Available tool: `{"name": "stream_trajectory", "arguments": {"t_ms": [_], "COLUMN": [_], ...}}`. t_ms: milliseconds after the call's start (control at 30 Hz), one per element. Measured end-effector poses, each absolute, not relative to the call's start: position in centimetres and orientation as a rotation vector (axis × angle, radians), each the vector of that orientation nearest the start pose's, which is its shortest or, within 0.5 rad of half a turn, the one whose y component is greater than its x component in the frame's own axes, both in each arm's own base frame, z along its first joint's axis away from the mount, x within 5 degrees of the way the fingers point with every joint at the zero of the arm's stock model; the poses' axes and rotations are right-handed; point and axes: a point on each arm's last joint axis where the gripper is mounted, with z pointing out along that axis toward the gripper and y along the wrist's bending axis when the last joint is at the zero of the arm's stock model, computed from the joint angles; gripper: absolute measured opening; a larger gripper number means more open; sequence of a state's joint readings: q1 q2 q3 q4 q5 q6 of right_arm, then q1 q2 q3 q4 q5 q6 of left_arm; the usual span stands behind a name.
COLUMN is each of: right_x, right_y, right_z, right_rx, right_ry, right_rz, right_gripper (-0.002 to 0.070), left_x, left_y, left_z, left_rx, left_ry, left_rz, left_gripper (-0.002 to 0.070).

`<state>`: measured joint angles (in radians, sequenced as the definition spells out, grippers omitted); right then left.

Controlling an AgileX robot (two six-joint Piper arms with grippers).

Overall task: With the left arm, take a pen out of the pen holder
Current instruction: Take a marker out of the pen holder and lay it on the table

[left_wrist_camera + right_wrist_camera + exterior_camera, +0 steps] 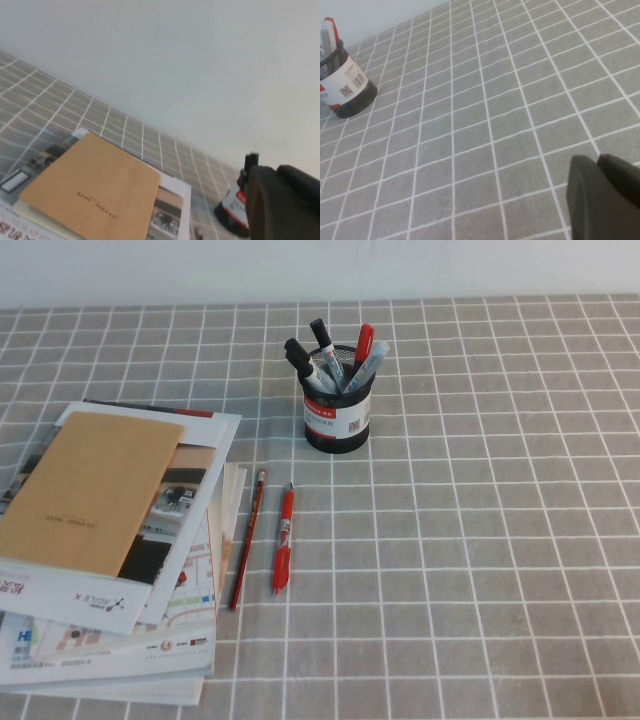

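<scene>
Pen holder (337,418) holding markers (325,345), left gripper (276,172) closed near notebook (95,195), right gripper (597,161) closed over tablecloth (495,100)

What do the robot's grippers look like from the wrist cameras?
Both are matte black with rounded, blocky edges; no markings or cables are visible. The left gripper shows near the tan paper notebook, the right gripper over the grey checked tablecloth. Neither arm appears in the high view.

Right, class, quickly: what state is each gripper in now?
Left gripper, outside the high view: shut, holding nothing.
Right gripper, outside the high view: shut, holding nothing.
</scene>
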<state>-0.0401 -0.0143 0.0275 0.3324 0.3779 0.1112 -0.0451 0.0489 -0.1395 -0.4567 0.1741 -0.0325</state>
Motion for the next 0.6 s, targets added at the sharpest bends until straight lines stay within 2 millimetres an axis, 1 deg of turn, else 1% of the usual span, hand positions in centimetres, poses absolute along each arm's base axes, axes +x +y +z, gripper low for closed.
{"name": "stream_trajectory", "arguments": {"t_ms": [100, 200, 267, 400, 500, 600], "right_x": [5.3, 5.3, 5.3, 5.3, 5.3, 5.3], "right_y": [0.9, 0.9, 0.9, 0.9, 0.9, 0.9], "right_z": [17.3, 17.3, 17.3, 17.3, 17.3, 17.3], "right_rx": [0.345, 0.345, 0.345, 0.345, 0.345, 0.345], "right_ry": [1.838, 1.838, 1.838, 1.838, 1.838, 1.838], "right_rz": [0.376, 0.376, 0.376, 0.376, 0.376, 0.376], "right_gripper": [-0.0013, -0.0013, -0.0013, -0.0013, -0.0013, -0.0013], "left_x": [6.1, 7.9, 9.2, 13.6, 17.0, 20.7], "left_y": [-1.3, -1.8, -2.2, -3.2, -4.0, -4.8], "left_z": [27.3, 29.7, 31.1, 33.4, 34.1, 34.1], "left_rx": [-0.176, -0.018, 0.061, 0.206, 0.334, 0.420], "left_ry": [1.651, 1.796, 1.847, 1.914, 1.923, 1.939], "left_rz": [-0.409, -0.317, -0.298, -0.328, -0.341, -0.397], "left_gripper": [-0.0005, -0.0005, -0.0005, -0.0005, -0.0005, -0.0005]}}
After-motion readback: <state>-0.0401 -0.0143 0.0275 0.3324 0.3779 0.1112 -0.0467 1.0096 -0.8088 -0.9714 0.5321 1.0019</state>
